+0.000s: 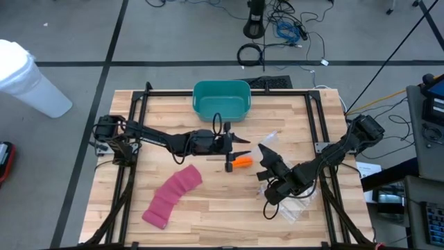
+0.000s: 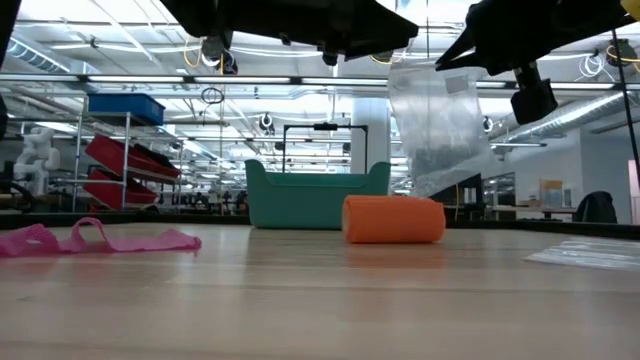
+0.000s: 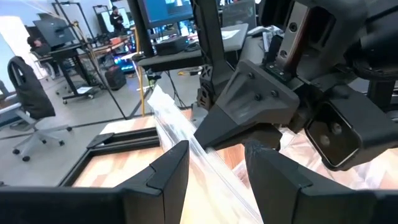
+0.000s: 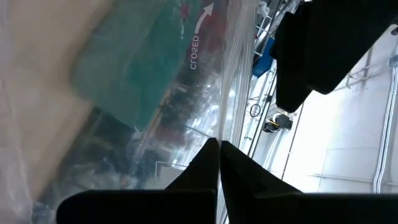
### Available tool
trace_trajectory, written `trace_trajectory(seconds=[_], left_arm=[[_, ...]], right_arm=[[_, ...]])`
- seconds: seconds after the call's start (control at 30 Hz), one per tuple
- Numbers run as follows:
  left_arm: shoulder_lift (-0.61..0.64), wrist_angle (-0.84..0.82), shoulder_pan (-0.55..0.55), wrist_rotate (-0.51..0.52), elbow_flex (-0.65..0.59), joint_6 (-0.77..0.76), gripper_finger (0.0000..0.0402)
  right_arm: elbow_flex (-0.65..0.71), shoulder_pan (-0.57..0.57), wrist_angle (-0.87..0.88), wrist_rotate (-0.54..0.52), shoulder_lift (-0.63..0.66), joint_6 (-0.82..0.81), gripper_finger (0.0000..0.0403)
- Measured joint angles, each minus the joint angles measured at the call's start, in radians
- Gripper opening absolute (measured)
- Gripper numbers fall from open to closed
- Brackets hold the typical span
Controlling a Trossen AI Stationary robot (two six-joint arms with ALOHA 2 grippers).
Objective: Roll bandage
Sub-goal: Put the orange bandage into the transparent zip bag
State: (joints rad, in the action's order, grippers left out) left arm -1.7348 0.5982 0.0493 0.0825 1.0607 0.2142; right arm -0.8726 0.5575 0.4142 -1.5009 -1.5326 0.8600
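Right wrist view, right hand [image 4: 219, 149] pinched on clear bag [image 4: 155, 93] printed "CLOSED", left hand [image 3: 214, 165] parted around it.

In the low view both arms are cut off by the top edge, and the clear plastic bag [image 2: 438, 125] hangs down from the right gripper. The pink bandage [image 2: 95, 238] runs off the left edge. Through the bag, the green bin [image 4: 134, 74] blurs.

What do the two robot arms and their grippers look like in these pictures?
Both arms are dark, nearly black, built of slim jointed segments, with black cables looping along them. The left gripper and the right gripper each end in two flat, wedge-shaped black fingers. No markings show on them.
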Motion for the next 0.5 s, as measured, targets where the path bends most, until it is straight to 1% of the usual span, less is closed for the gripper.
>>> trace_trajectory(seconds=[0.43, 0.5], left_arm=[[-0.032, -0.006, 0.005, 0.002, 0.004, -0.025, 0.0164], [-0.032, -0.012, 0.004, 0.039, 0.004, -0.033, 0.0164]], right_arm=[[0.0, -0.035, -0.008, -0.013, 0.0, -0.017, 0.0], [0.0, -0.044, -0.02, -0.013, 0.001, -0.017, 0.0]])
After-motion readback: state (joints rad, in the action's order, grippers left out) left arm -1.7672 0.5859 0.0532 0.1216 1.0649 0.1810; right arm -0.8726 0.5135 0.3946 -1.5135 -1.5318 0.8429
